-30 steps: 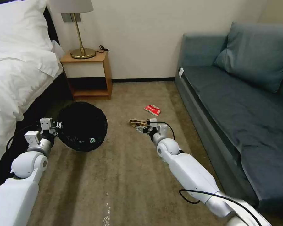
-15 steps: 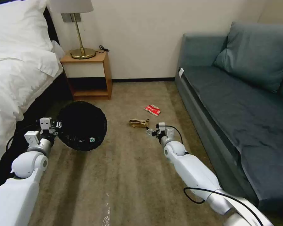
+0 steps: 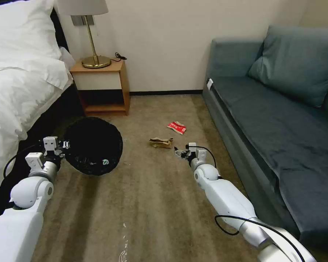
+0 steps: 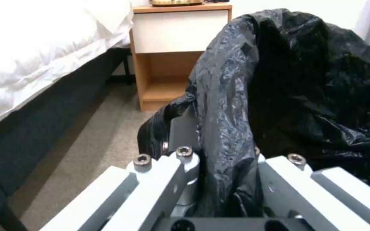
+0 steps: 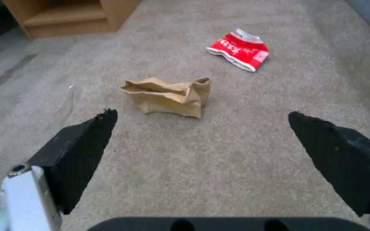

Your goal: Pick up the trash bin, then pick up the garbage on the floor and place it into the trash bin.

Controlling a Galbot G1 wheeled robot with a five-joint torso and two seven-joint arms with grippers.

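The left gripper [image 3: 62, 145] is clamped on the rim of the trash bin [image 3: 93, 145], held off the carpet. The right gripper [image 3: 179, 152], spread wide, hovers near the brown paper wrapper [image 5: 168, 96] on the floor — light, soft, probably crushable; best pinched across its raised crumpled fold.

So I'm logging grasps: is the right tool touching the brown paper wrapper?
Apart. In the right wrist view, bare carpet separates the open right tool from the brown paper wrapper, which lies beyond both fingertips.

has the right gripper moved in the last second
Yes. The right gripper was at the brown paper wrapper; it has pulled back toward the robot and the sofa, open and empty, while the wrapper stays put.
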